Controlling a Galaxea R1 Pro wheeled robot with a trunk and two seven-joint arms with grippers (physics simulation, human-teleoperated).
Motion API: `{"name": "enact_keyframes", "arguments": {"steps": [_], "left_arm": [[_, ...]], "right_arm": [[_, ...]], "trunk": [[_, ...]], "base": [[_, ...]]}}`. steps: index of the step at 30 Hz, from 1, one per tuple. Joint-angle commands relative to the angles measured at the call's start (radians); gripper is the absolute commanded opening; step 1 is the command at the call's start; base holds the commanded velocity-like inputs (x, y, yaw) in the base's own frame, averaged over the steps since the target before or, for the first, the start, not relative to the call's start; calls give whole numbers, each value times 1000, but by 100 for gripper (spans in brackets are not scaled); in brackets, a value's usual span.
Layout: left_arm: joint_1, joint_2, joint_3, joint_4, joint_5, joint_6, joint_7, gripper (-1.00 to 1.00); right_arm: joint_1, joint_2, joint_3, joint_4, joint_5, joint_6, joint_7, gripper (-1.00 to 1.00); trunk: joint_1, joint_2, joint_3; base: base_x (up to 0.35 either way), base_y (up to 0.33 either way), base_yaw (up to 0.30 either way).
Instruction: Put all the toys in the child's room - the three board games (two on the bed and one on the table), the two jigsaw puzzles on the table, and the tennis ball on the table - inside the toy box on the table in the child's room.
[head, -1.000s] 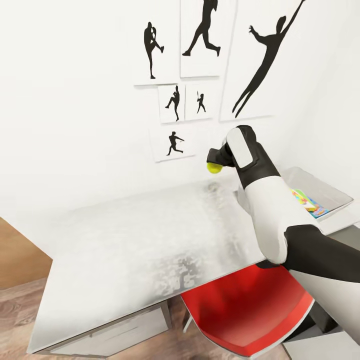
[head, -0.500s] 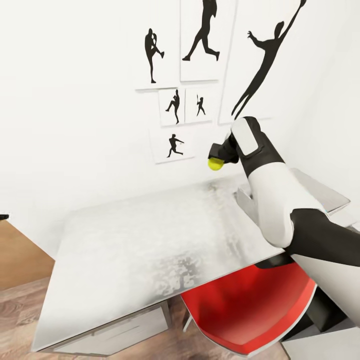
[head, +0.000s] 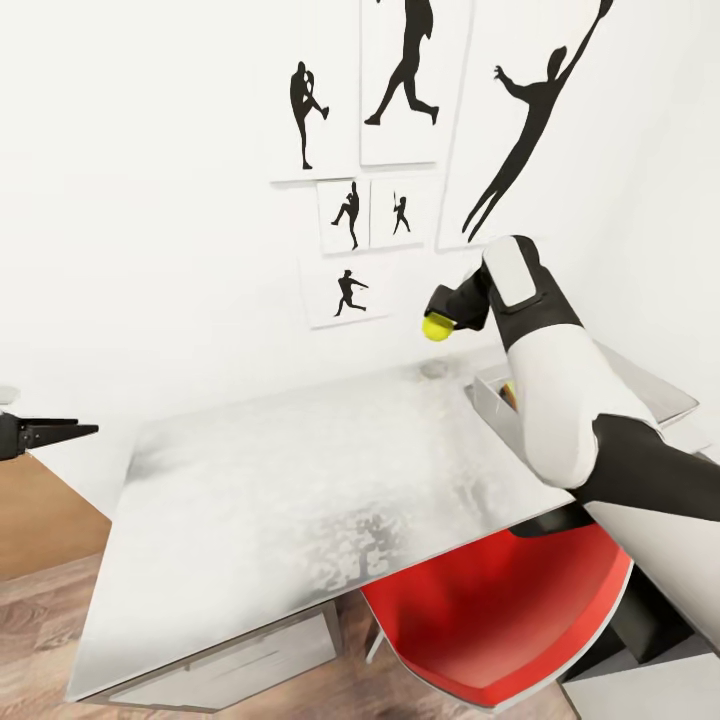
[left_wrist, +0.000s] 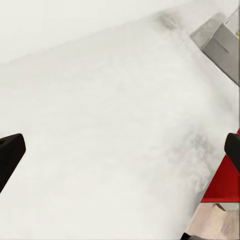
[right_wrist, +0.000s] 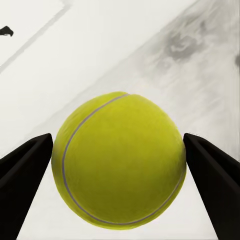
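The yellow-green tennis ball (head: 436, 328) hangs in the air above the far end of the table (head: 300, 470), close to the wall. My right gripper (head: 441, 319) is shut on it. In the right wrist view the tennis ball (right_wrist: 120, 160) sits between both black fingers (right_wrist: 25, 172). The light-grey toy box (head: 486, 388) stands just to the right of the ball, mostly hidden behind my right arm. A sliver of colour shows inside it. My left gripper (head: 88, 430) hovers open off the table's left edge. In the left wrist view its fingertips (left_wrist: 10, 155) are wide apart over the table, and the toy box (left_wrist: 220, 42) is ahead.
A red chair (head: 500, 610) is tucked under the table's near right side. White drawers (head: 230, 665) sit below the near edge. Framed black silhouettes (head: 400, 80) hang on the white wall behind. Wood floor (head: 40, 640) shows at the lower left.
My right arm has carried the tennis ball slightly right, closer to the toy box. My left gripper has come into the head view at the left edge.
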Motion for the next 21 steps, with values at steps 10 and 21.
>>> {"name": "enact_keyframes", "arguments": {"steps": [10, 21], "left_arm": [[17, -91, -5, 17, -7, 10, -10, 100], [17, -113, -7, 25, -9, 10, -10, 100]], "right_arm": [[7, -13, -86, -4, -9, 1, -10, -100], [10, -14, -96, -10, -8, 1, -10, -100]], "trunk": [[0, -1, -1], [0, -1, -1]], "base": [[-11, -16, 0], [-64, -81, -1]]}}
